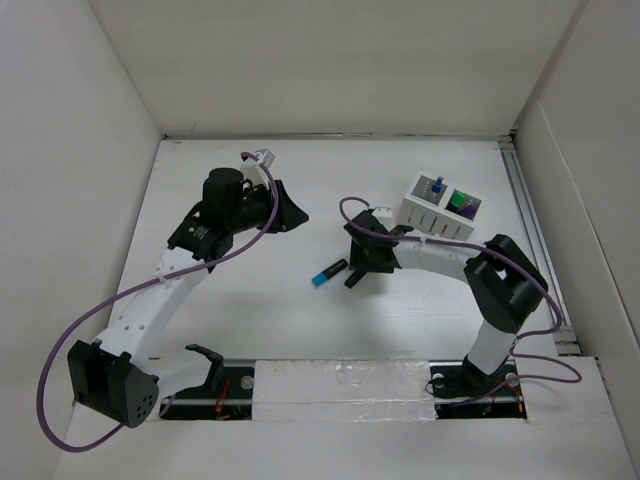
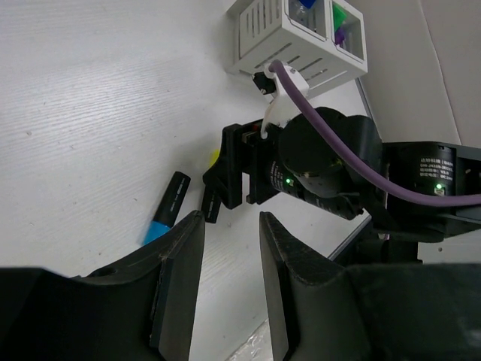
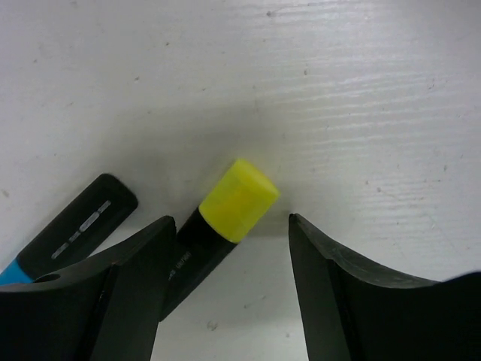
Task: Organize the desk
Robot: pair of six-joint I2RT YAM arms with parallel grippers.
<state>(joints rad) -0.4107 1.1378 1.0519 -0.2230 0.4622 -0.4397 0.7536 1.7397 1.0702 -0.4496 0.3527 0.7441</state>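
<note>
the desk (image 1: 250, 320) spans the workspace beneath both arms. the white organiser (image 1: 440, 208) at its far right holds a few coloured items; two markers lie loose mid-desk, so sorting is judged partly done. left gripper (image 2: 231, 222): jaws apart, empty. right gripper (image 3: 228, 226): jaws wide apart, straddling the yellow-capped marker (image 3: 237, 199), unclamped. the blue-tipped marker (image 1: 328, 273) lies just beside.

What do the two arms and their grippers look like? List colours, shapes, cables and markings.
Both arms are white links with black joint housings: left arm, right arm. A purple cable runs along each. The left gripper and right gripper have broad, matte black fingers. Small green lights glow on the right arm's black motor housing.
</note>
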